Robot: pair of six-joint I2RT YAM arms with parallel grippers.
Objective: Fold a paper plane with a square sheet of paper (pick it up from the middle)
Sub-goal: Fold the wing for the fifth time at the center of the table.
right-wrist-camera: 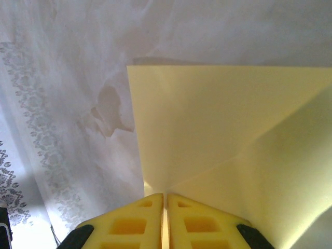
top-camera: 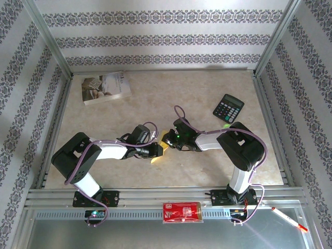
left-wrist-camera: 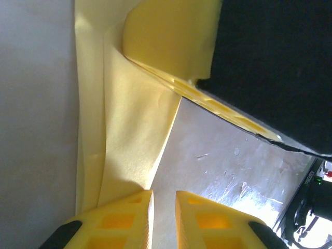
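The square sheet of paper is a folded yellow shape held up in mid-table between the two arms. My right gripper is shut on it. In the right wrist view its tips pinch the paper where a diagonal crease ends, and the sheet fans away from them. My left gripper sits just left of it. In the left wrist view its jaws stand a little apart, with bare table showing through the gap. The paper runs past the outer side of one finger. The right gripper's finger grips the paper's far end.
A white printed book lies at the back left and a black calculator at the back right. A red packet and a pen rest on the metal rail in front of the arm bases.
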